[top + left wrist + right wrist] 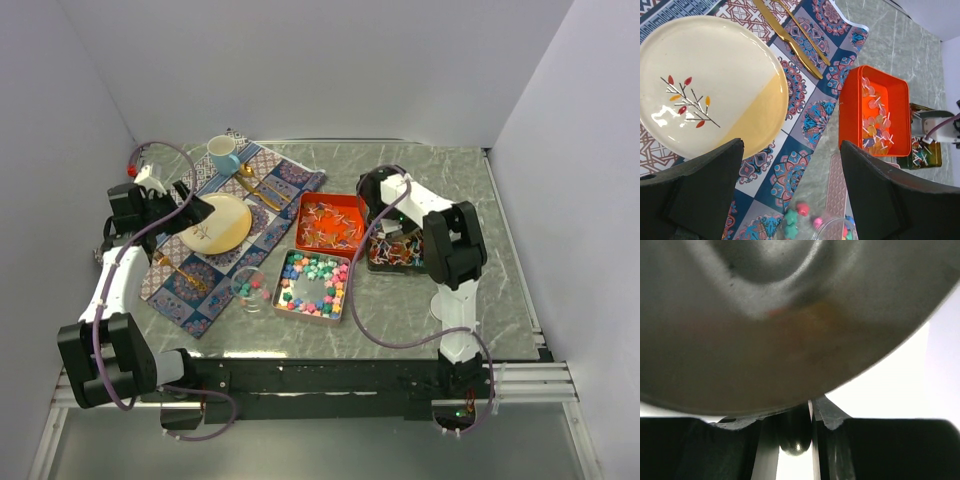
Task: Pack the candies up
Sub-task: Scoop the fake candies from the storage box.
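Observation:
Pastel star candies (312, 282) fill a pink tin (345, 300) at the table's middle. Pale wrapped candies (330, 222) lie in an orange tin (352, 203) behind it, also in the left wrist view (875, 115). More wrapped pieces sit in a dark tin (395, 250). A few star candies (790, 217) show at a glass jar (248, 288). My left gripper (792, 150) hangs open over the placemat's edge beside the plate (705, 85). My right gripper (810, 415) is shut on the silver scoop's handle; the scoop bowl (790, 315) fills its view. It hovers (378, 200) by the orange tin.
A patterned placemat (215, 290) carries the cream plate (215, 222), gold cutlery (790, 37) and a blue mug (223, 153). White walls close in the table on three sides. The right arm's cable (352, 300) loops past the pink tin.

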### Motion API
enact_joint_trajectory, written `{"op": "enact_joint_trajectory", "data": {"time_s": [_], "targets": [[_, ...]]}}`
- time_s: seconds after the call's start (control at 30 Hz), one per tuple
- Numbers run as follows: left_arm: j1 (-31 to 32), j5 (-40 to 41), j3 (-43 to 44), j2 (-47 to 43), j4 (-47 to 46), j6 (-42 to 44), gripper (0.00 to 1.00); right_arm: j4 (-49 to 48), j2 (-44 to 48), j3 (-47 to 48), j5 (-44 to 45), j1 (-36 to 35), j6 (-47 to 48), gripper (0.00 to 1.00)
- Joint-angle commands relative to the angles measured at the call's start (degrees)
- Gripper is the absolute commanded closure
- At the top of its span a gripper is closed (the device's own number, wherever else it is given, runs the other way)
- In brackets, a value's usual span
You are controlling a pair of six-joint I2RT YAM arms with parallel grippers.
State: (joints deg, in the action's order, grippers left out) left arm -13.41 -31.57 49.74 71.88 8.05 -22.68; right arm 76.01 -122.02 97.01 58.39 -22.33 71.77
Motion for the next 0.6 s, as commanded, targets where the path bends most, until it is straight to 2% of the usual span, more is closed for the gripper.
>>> {"op": "enact_joint_trajectory", "data": {"time_s": [0.0, 0.07, 0.17, 0.23, 0.47, 0.57], "targets": [[-0.7, 0.5, 2.4, -0.2, -1.1, 1.3, 0.16, 2.4, 2.0, -6.9, -7.6, -1.7, -4.2, 1.0], [-0.7, 0.6, 2.4, -0.2, -1.0, 1.4, 0.16, -1.9, 4.0, -9.5, -8.9, -2.4, -5.3, 1.0], [-0.7, 0.6, 2.6, 0.1, -0.8, 1.5, 0.16, -3.1, 4.2, -11.7, -12.2, -2.9, -10.1, 1.0], [-0.8, 0.3, 3.0, 0.5, -0.8, 1.2, 0.16, -2.0, 2.3, -10.2, -14.9, -2.6, -15.0, 1.0], [-0.7, -0.1, 4.2, 2.1, -0.5, 1.0, 0.16, -0.3, -2.8, -1.7, -22.9, -0.8, -23.2, 1.0], [-0.7, -0.1, 4.4, 2.5, -0.1, 1.1, 0.16, -0.9, -2.5, -3.9, -24.7, 0.5, -26.2, 1.0]]}}
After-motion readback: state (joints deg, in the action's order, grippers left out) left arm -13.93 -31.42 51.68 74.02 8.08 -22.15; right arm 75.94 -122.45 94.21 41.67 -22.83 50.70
